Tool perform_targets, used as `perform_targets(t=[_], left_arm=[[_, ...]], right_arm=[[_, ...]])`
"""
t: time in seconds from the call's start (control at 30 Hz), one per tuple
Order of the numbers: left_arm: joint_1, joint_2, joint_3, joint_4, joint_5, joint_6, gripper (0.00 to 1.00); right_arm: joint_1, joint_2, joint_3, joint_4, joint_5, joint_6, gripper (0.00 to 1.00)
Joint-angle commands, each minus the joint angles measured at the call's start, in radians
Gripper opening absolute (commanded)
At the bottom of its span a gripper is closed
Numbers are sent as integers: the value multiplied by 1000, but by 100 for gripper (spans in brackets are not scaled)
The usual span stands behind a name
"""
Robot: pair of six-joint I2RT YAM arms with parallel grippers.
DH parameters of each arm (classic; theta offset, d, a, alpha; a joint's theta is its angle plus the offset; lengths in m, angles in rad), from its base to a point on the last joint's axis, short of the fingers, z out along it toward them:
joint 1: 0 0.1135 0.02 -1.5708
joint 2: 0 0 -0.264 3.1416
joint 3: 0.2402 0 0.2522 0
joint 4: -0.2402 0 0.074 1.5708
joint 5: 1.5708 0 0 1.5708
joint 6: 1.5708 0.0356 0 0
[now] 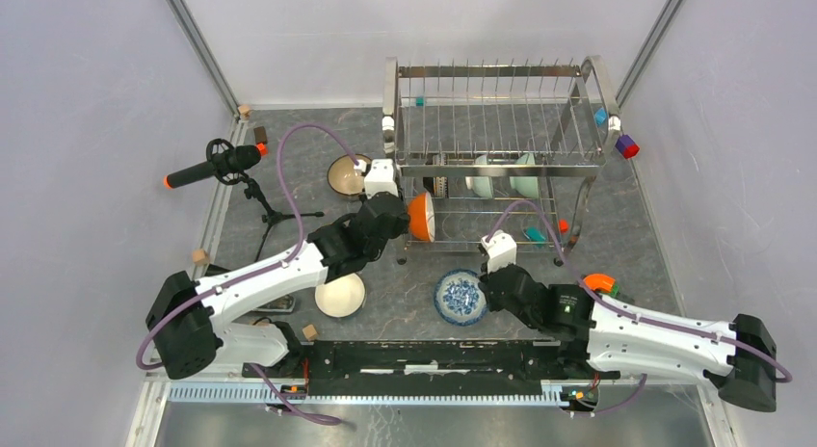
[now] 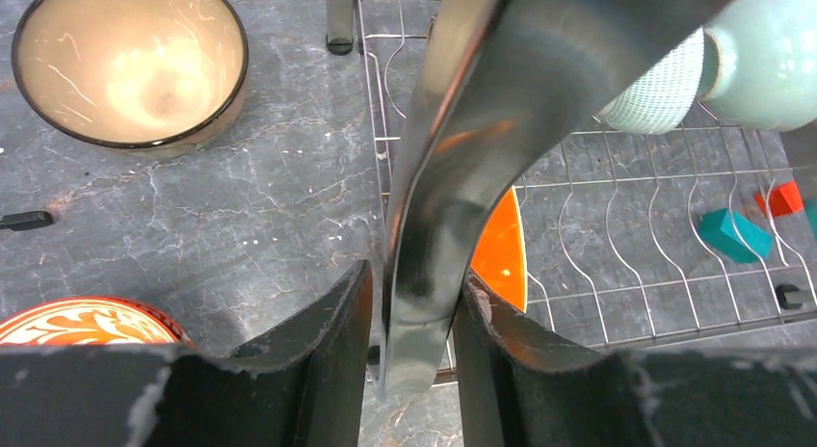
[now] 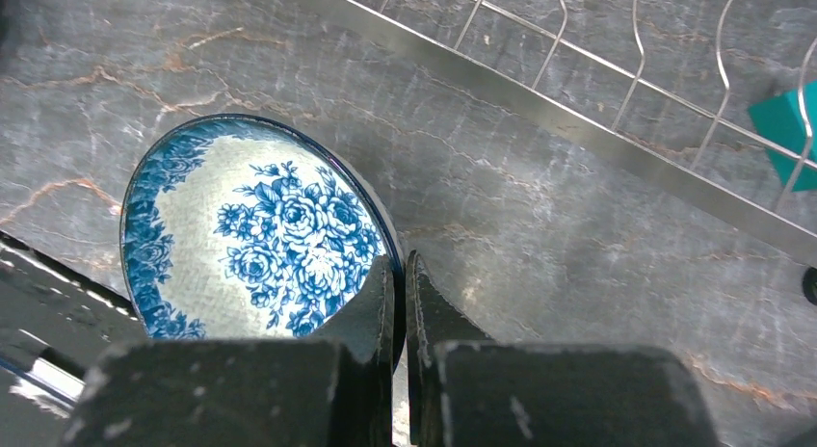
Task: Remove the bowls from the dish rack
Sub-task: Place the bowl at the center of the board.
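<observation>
The chrome wire dish rack (image 1: 496, 119) stands at the back right. My left gripper (image 1: 407, 219) is part open near an orange bowl (image 1: 421, 217) held on edge at the left end of the rack's lower tier. In the left wrist view the rack's glossy metal leg stands between the jaws (image 2: 414, 274) and the orange bowl (image 2: 501, 249) shows behind it. My right gripper (image 1: 487, 291) is shut on the rim of the blue-and-white bowl (image 3: 255, 240), which is held just above the table (image 1: 461, 297). Two pale green bowls (image 1: 484, 174) (image 1: 525, 174) stand in the lower tier.
A tan bowl with a dark rim (image 1: 347, 174) and a white bowl (image 1: 340, 295) sit on the table at the left. A red patterned bowl (image 2: 87, 322) lies under the left arm. A microphone on a tripod (image 1: 217, 165) stands far left. Small coloured blocks (image 1: 535, 234) lie in the rack.
</observation>
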State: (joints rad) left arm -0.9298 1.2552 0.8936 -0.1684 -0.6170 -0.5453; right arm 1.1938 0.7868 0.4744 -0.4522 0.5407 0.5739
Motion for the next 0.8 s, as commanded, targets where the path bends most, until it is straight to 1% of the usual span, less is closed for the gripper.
perform_targets(t=[0.0,0.1,0.17,0.23,0.4,0.47,0.57,0.77], left_arm=[[38,42,53,42,-12,77,42],[48,42,54,44,-1,77,42],[50,28,45,44,6,66,45],[50,5,28,38,23,50,52],[50,-67,1,-36,75,10,77],[49,-107,-20,-64,83,-11,83],[49,-183,-60,-90,93,-48,87],[49,-304,-107,-146,122,-67,88]], right_arm=[[-66,18,-5,162,-169,-18,0],[-96,52,2,202,-252,-20,0],[-106,83,18,216,-290,-26,0],[-107,116,31,228,-317,-33,0],[-106,191,51,247,-355,-46,0],[-106,205,59,255,-368,-45,0],[-106,228,72,273,-390,-40,0],[-106,289,98,317,-441,-19,0]])
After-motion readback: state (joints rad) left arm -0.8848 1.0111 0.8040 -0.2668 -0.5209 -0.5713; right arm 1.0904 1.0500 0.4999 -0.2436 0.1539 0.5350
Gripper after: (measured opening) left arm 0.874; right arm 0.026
